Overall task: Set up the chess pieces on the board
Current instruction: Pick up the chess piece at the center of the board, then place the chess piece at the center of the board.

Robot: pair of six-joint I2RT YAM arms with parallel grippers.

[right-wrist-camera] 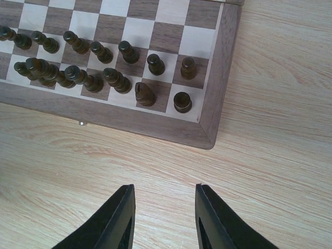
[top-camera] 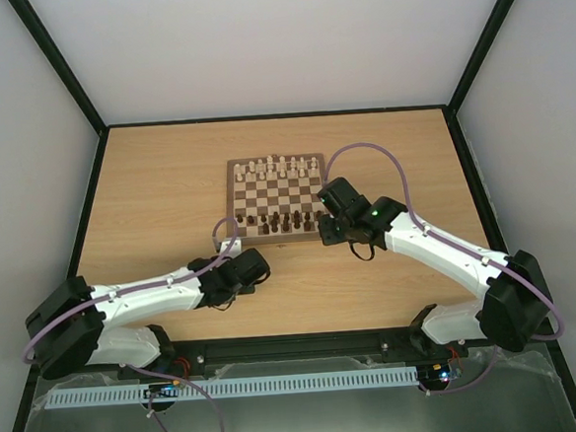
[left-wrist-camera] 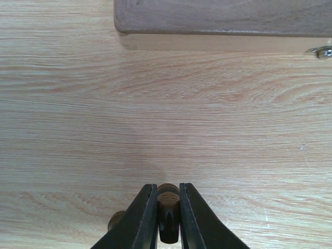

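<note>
Our left hand [left-wrist-camera: 168,189] pinches one dark chessman [left-wrist-camera: 168,220] above the counter [left-wrist-camera: 155,104], likely bound for the board [left-wrist-camera: 218,18]; our right hand [right-wrist-camera: 165,191] hovers wide open and empty beside the board's corner.

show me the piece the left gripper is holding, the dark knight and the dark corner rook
held piece [left-wrist-camera: 168,222]: left wrist view, its dark middle
dark knight [right-wrist-camera: 145,94]: right wrist view, its head
dark corner rook [right-wrist-camera: 182,101]: right wrist view, its round top
</note>
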